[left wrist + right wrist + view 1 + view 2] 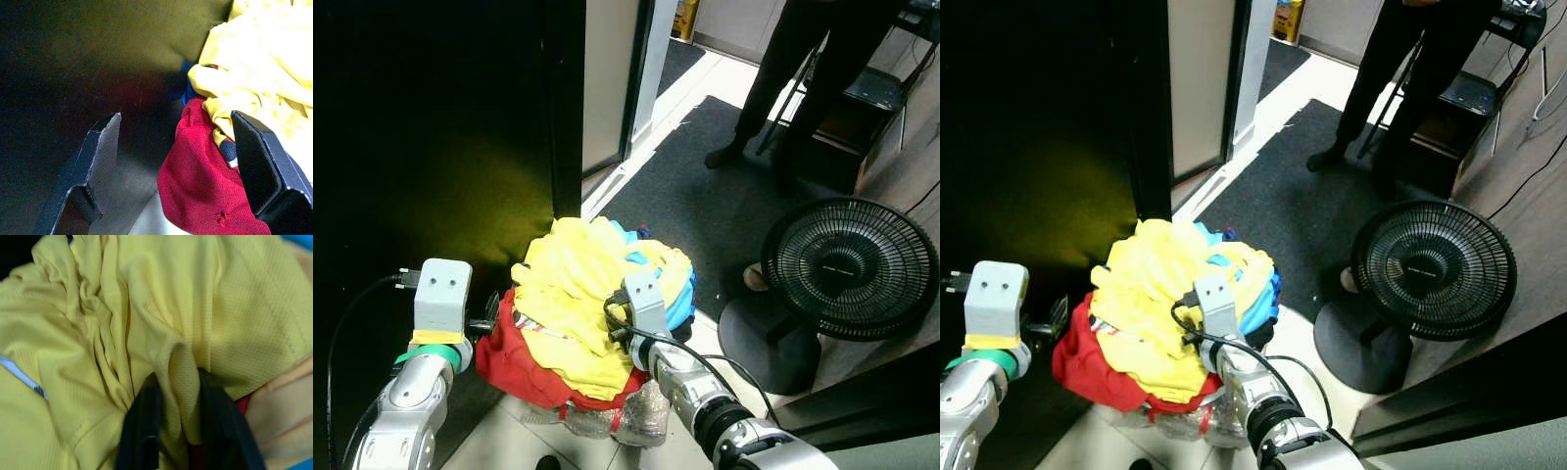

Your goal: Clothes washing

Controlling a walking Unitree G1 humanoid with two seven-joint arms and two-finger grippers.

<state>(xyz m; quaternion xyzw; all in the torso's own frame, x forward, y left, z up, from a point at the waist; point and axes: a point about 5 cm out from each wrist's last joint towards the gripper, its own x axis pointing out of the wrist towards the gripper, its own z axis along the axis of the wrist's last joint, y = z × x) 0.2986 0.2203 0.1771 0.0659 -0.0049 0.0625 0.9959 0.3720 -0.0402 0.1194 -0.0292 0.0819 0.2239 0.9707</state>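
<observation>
While the heap of yellow, red and blue knit garments (pixel 592 313) sits low in the centre of the frame on a clear plastic-wrapped bundle (pixel 636 419), both arms work at it.

The right gripper (pixel 176 396) is clenched on a fold of the yellow shirt (pixel 195 308); the left gripper (pixel 181 166) is spread wide beside the red garment (pixel 200 191), grasping nothing. Lifting by one fold could drag the heap over. No writing is readable.

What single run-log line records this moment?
right gripper: shut on yellow shirt | left gripper: open beside red garment | pile heaped
</observation>
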